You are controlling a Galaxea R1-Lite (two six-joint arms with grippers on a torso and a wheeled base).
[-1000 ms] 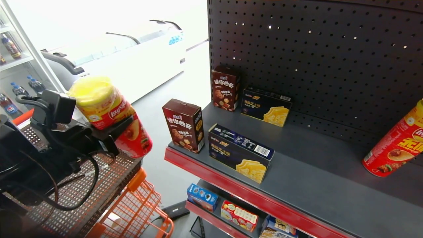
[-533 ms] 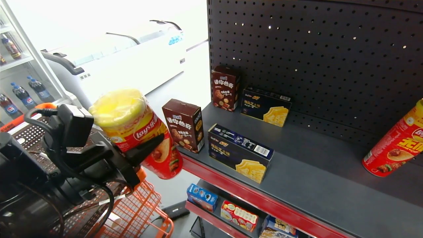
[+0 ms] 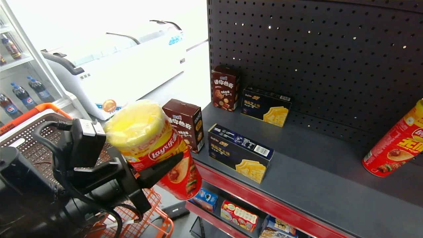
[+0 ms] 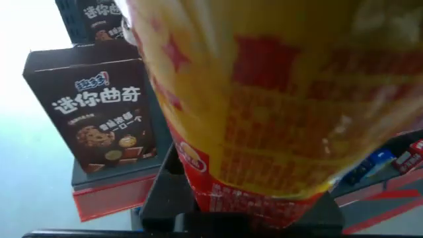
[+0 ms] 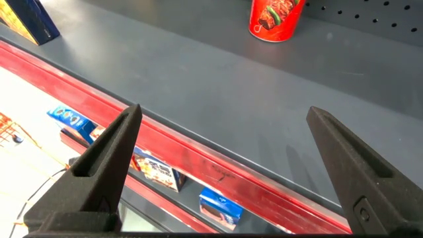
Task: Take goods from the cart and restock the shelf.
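Note:
My left gripper [image 3: 155,165] is shut on a red and yellow chips can [image 3: 155,148] with a yellow lid, held tilted in the air between the orange cart [image 3: 138,211] and the front left corner of the dark shelf [image 3: 314,185]. Seen from the left wrist, the chips can [image 4: 277,106] looms close, with a brown cookie box [image 4: 99,112] behind it. My right gripper [image 5: 231,158] is open above the shelf's red front edge [image 5: 198,158]. A second chips can [image 3: 395,142] stands on the shelf at the far right and also appears in the right wrist view [image 5: 276,16].
On the shelf stand two brown cookie boxes [image 3: 185,125] [image 3: 225,87] and two dark blue boxes [image 3: 241,152] [image 3: 266,105]. The shelf's middle is bare. Lower shelves hold small boxes [image 3: 238,215]. A white freezer [image 3: 125,66] and a drinks fridge [image 3: 16,89] stand behind the cart.
My left arm has carried the chips can from above the cart to the right, toward the shelf's front left corner. The goods on the shelf have not moved.

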